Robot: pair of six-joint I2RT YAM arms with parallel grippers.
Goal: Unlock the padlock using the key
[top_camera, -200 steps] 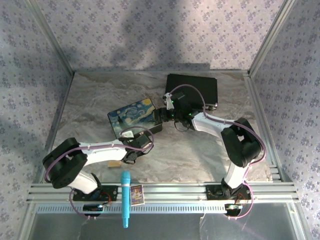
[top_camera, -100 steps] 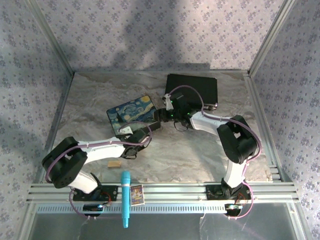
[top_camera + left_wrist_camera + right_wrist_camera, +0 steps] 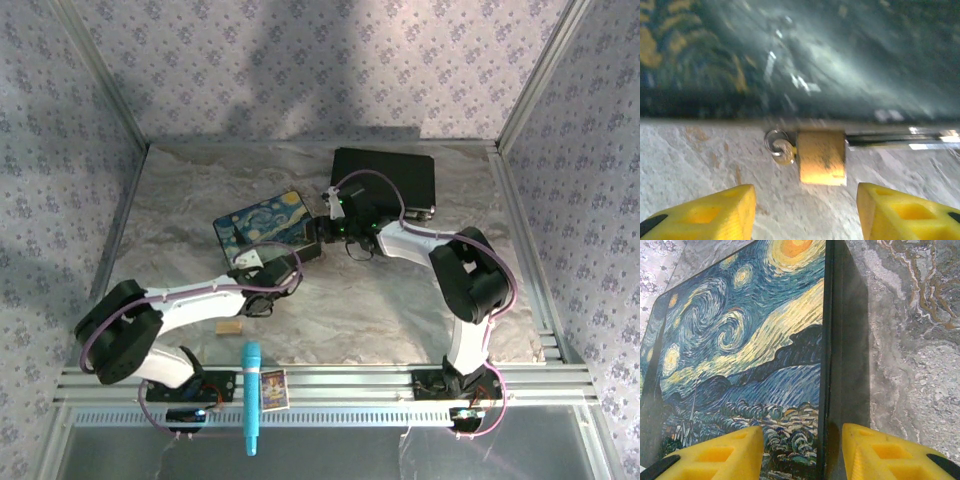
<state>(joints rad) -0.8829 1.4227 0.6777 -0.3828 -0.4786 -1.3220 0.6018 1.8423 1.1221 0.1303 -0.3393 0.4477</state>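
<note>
The tiny brass padlock (image 3: 821, 157) hangs at the near side wall of the starry-night box (image 3: 790, 55), its shackle reaching out to the right. A small silver key (image 3: 782, 151) on a ring sticks into the padlock's left side. My left gripper (image 3: 805, 215) is open just short of the padlock, touching neither it nor the key. My right gripper (image 3: 799, 450) is open and straddles the right edge of the starry-night box (image 3: 745, 350), one finger over the painted lid and the other beside the dark side wall. From above, the left gripper (image 3: 258, 272) and right gripper (image 3: 318, 238) flank the box (image 3: 262, 222).
A black case (image 3: 385, 178) lies behind the right arm. A small tan wooden block (image 3: 229, 327) rests near the left arm. A blue pen-like tool (image 3: 250, 395) and a small card (image 3: 273, 388) lie on the front rail. Metal frame posts bound the table.
The starry-night box has shifted a little to the left with the right gripper at its edge. The left arm has stretched forward, bringing its gripper up to the box's near side.
</note>
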